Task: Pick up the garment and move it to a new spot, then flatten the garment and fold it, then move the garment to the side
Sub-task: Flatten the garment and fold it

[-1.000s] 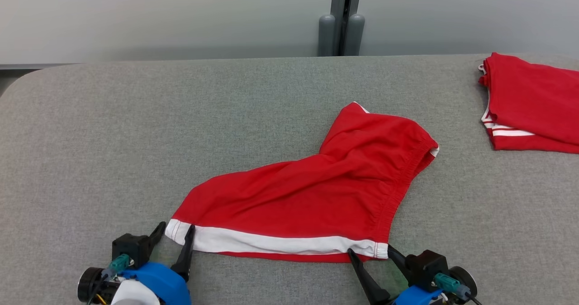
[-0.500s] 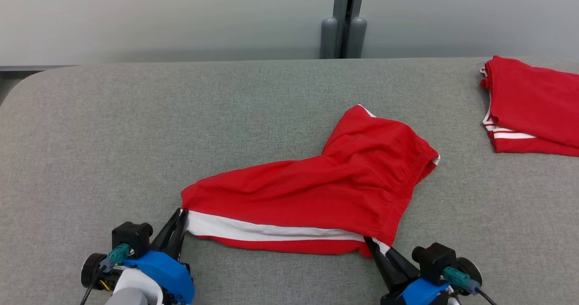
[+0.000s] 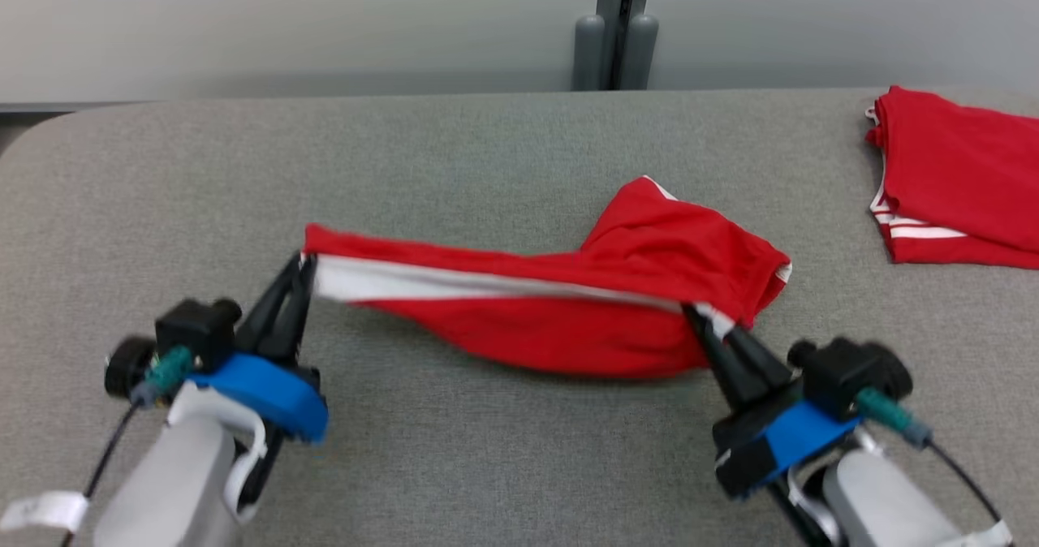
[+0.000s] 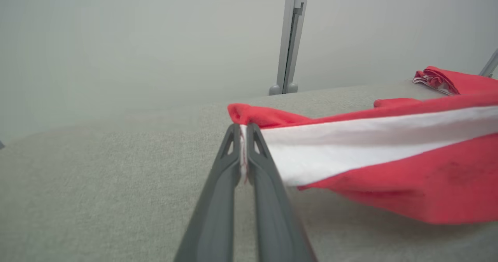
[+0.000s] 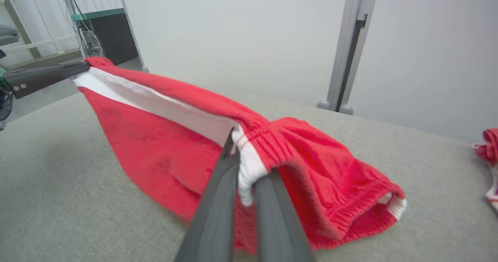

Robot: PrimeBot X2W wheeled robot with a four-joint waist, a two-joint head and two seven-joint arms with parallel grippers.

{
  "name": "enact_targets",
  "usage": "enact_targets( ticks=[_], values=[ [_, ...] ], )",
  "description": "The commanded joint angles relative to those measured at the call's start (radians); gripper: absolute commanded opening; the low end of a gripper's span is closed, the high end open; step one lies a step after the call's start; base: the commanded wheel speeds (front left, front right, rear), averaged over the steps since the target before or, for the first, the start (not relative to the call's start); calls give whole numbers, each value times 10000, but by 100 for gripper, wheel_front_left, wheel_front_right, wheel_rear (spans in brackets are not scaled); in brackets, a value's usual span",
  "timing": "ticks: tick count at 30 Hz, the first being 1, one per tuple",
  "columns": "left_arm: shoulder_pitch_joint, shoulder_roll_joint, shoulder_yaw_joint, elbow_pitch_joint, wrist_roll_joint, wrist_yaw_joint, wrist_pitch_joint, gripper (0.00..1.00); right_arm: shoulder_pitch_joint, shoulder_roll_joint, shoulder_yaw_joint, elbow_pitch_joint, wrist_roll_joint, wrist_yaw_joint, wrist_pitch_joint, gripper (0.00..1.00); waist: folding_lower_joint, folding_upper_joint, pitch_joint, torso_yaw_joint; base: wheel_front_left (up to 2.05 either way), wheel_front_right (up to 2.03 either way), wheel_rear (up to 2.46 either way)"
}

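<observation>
Left arm (image 3: 166, 482) and right arm (image 3: 881, 494), jaws clamped tight.

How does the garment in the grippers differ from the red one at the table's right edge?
The held garment is stretched between the left gripper and right gripper, one edge lifted; the folded garment lies flat on the table. The held garment is rumpled, the folded garment neat. Both are red with white stripes.

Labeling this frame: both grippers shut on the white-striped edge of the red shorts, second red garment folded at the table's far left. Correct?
No: the folded red garment lies at the far right of the table, as the head view shows. The rest holds: left gripper and right gripper are both shut on the white-striped edge of the red shorts.
</observation>
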State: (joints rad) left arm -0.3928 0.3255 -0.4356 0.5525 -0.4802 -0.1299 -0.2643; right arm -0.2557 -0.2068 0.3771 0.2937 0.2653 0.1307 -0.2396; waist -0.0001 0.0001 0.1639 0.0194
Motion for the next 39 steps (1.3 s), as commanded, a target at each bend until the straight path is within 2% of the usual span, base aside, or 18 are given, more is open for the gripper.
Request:
enact_targets(
  ticks=[1,7,10,15,22,32,39],
  values=[
    [-654,167,-132,-44,101,-9,2,0,-627,-244,-56,-248,-61,1,105,0,1,-1,187,-20,0,0,0],
    [-3084,451,-413,-138,-435,-9,472,0,-2995,-518,166,-701,-76,1,408,0,1,-1,1169,-227,0,0,0],
    [-4585,871,-604,-125,-593,-8,881,0,-4631,-592,323,-559,-45,1,520,0,1,-1,1845,-393,0,0,0],
    [-7030,1279,-948,87,-726,-7,1236,0,-7506,-520,621,182,232,0,657,0,1,-1,2803,-631,0,0,0],
    [-9697,1396,-1143,607,-866,-7,1195,0,-10772,-366,761,1834,1044,0,515,0,1,-1,3354,-808,0,0,0],
    [-11277,1347,-1497,1284,-1077,-7,813,0,-13051,-412,1532,3892,1916,1,84,0,1,-1,3532,-699,0,0,0],
    [-10496,1155,-1817,1633,-1441,-7,323,0,-12575,-756,2635,4301,2536,1,-193,0,1,-1,3882,-415,0,0,0]
  ],
)
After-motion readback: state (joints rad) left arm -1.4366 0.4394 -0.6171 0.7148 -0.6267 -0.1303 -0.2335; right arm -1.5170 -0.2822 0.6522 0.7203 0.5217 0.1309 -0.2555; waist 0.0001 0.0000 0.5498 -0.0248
